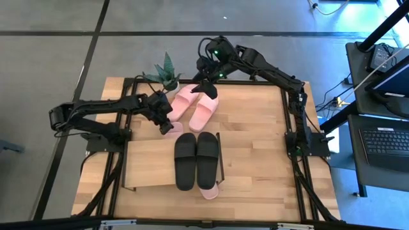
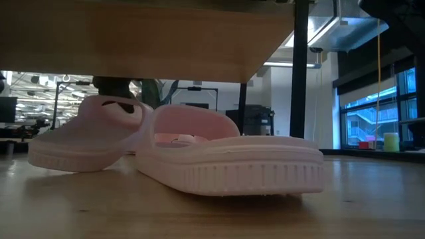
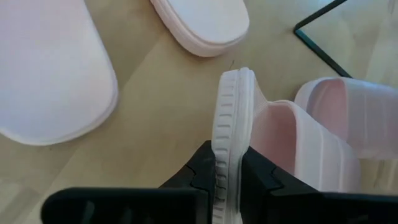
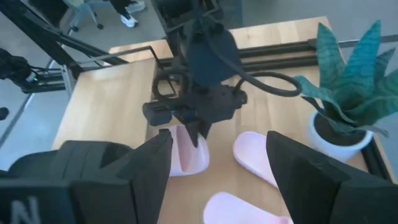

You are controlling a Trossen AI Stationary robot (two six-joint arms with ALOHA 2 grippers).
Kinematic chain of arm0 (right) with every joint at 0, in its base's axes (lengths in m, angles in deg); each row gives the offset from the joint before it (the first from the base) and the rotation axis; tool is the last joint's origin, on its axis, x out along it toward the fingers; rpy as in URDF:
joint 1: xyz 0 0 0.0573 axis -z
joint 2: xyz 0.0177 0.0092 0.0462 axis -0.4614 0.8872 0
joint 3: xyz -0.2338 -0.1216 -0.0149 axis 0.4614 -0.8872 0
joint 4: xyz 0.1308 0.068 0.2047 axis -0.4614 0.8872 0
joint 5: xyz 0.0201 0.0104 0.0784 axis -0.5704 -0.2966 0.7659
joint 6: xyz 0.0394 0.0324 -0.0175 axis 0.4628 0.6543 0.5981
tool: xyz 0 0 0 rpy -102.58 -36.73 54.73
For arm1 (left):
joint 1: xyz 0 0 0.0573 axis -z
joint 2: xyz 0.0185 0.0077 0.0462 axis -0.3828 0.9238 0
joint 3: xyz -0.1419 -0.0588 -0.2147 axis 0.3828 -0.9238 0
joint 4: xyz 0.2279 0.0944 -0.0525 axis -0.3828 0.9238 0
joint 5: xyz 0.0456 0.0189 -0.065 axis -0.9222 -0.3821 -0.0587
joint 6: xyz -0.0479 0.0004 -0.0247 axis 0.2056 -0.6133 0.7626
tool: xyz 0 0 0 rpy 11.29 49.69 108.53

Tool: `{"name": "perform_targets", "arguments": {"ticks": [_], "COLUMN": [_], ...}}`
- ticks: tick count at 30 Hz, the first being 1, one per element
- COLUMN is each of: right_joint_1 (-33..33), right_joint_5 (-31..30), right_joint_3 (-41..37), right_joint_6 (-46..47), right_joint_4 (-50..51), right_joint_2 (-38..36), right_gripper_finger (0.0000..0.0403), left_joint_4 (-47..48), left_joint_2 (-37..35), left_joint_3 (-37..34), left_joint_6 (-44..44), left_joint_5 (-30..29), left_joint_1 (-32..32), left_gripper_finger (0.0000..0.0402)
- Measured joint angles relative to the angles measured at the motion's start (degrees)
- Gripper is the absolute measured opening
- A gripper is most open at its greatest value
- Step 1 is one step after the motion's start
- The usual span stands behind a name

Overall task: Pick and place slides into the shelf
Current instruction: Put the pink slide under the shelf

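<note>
My left gripper (image 3: 227, 180) was pinched narrow on the sole edge of a pale pink slide (image 3: 273, 143), the fingers (image 3: 198, 171) clamping either side of the ribbed rim so the slide stood on edge between them. Just beyond my fingertips lay the loose pink pair (image 1: 197, 102) on the tabletop (image 1: 255, 121), and off to one side ran the thin black frame of the shelf (image 3: 323, 37). From above, my grip sat just beside the shelf's light-wood top board (image 1: 150, 163), midway along the edge nearest the plant (image 1: 166, 71). The black pair (image 1: 196, 156) already rested on that board, and another pink slide (image 1: 209, 190) poked out from under its near edge, on the lower level.

My right gripper (image 4: 217, 158) hung with its fingers spread wide, holding nothing, above the loose pink pair and looking down at my left wrist.

What worried me was the hold itself: I had only a thin bite on a soft rim, so the slide could twist or slip out as I eased it into the shelf. The strap side hung free and could catch on the black end frame or the board's edge when I tried to slot it underneath. My right arm was close enough that a careless sweep might have brought the two wrists together.
</note>
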Motion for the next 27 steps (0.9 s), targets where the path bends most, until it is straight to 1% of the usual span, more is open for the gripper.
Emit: {"name": "perform_targets", "arguments": {"ticks": [7,14,20,25,27], "right_joint_1": [0.0,0.0,0.0,0.0,0.0], "right_joint_5": [-0.5,-0.5,-0.5,-0.5,-1.4], "right_joint_3": [0.0,0.0,0.0,0.0,0.0], "right_joint_6": [-1.4,-2.0,-2.0,-2.0,-2.0], "right_joint_4": [1.0,1.0,1.0,1.0,1.0], "right_joint_2": [0.0,0.0,0.0,0.0,0.0], "right_gripper_finger": [0.0259,0.0259,0.0259,0.0259,0.0259], "left_joint_4": [-0.2,-0.4,-0.4,-0.3,-0.3], "left_joint_2": [1.5,1.5,1.5,1.5,1.4], "left_joint_3": [0.0,0.0,0.0,0.0,0.0], "left_joint_6": [3.6,4.0,4.2,4.2,4.2], "left_joint_5": [0.0,0.4,0.6,-0.2,-0.7], "left_joint_1": [1.9,4.6,6.3,7.5,7.6], "left_gripper_finger": [0.0032,0.0032,0.0052,0.0057,0.0058]}}
